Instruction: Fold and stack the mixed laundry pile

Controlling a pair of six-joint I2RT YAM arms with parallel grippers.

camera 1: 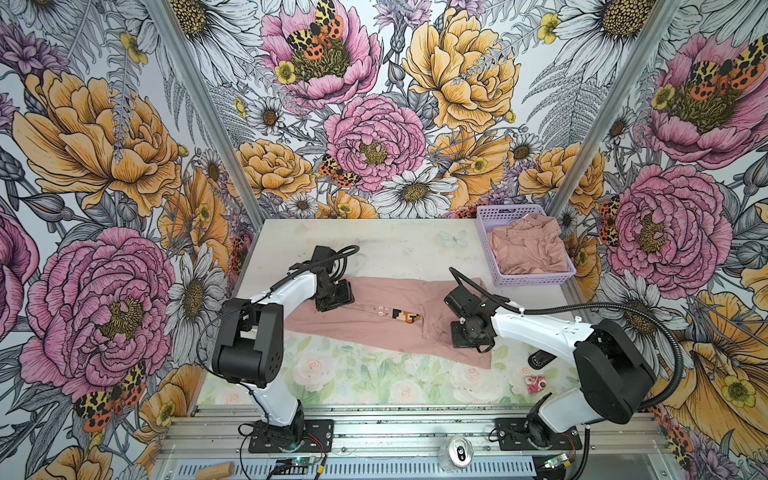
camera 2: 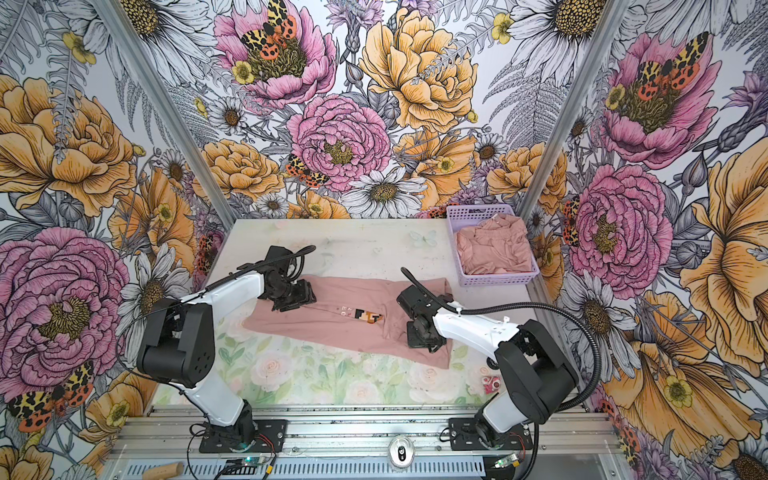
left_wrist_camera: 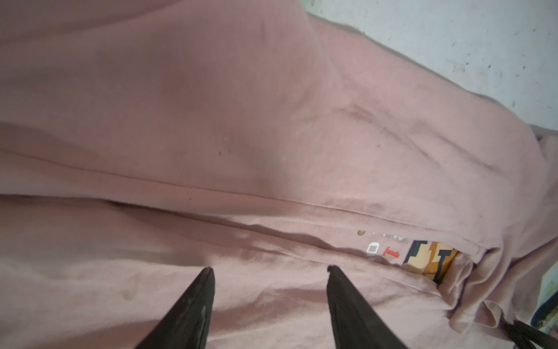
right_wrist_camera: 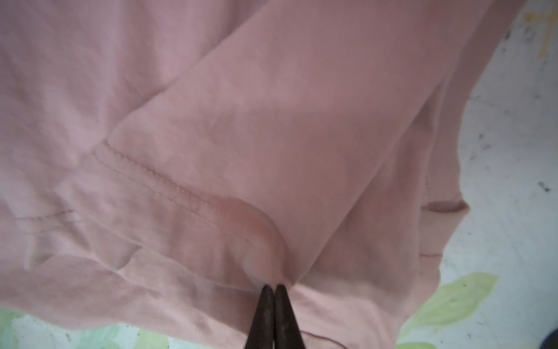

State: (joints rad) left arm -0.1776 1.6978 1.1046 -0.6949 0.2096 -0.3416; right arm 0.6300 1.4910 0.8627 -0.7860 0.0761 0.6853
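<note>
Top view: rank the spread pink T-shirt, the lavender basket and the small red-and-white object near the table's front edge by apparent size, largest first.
1. pink T-shirt, clearly largest
2. lavender basket
3. red-and-white object, by far the smallest

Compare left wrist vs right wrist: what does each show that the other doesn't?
Left wrist only: the pixel-art print with small lettering beside it, and the left gripper open over the cloth, nothing between its fingers.
Right wrist only: the right gripper shut, apparently pinching a fold near the stitched hem, plus the green leaf print on the table cover.
Both: the pink T-shirt lying on the pale table.
</note>
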